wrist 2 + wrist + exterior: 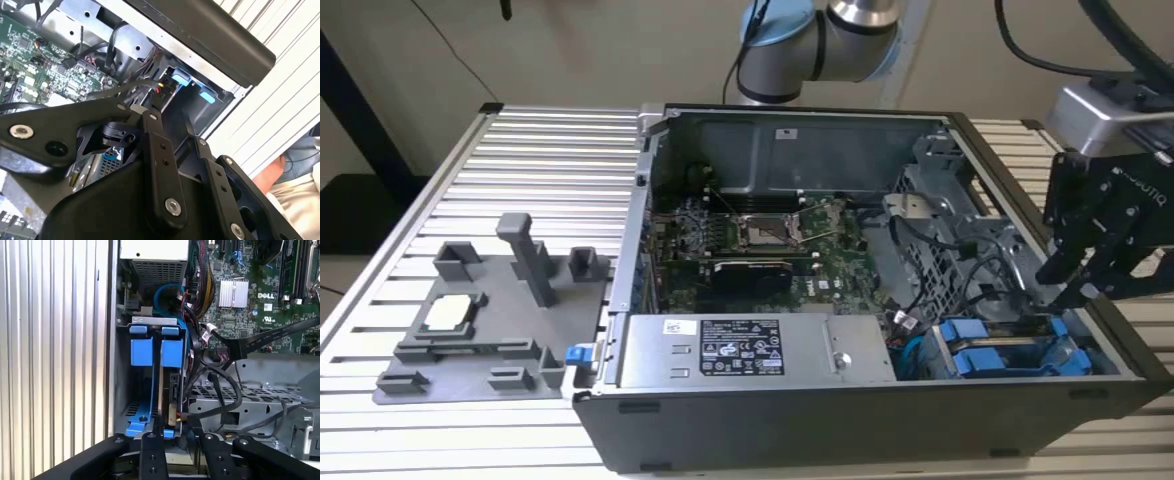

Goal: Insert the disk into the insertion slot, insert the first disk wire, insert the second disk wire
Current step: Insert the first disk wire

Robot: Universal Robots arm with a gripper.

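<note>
The disk [173,390] stands on edge inside the insertion slot [121,385], in the case's corner on the exterior view's right. Its bright blue carrier [172,347] sits next to a second blue carrier [141,350]. In the exterior view both blue carriers [994,352] show low in that corner. Dark wires [220,385] curve down beside the disk, and a black plug with yellow and red leads [181,416] lies against its end. My black gripper [1070,285] hangs just above the bay, and its links [181,440] frame the disk's end.
The open computer case [627,300] lies on a slatted metal table [547,160]. A boxed power supply [740,350] fills its front. A perforated grey cage [245,395] and the green motherboard [761,235] lie beside the bay. A grey fixture [480,320] rests on the exterior view's left. Part of a person [272,175] shows past the table.
</note>
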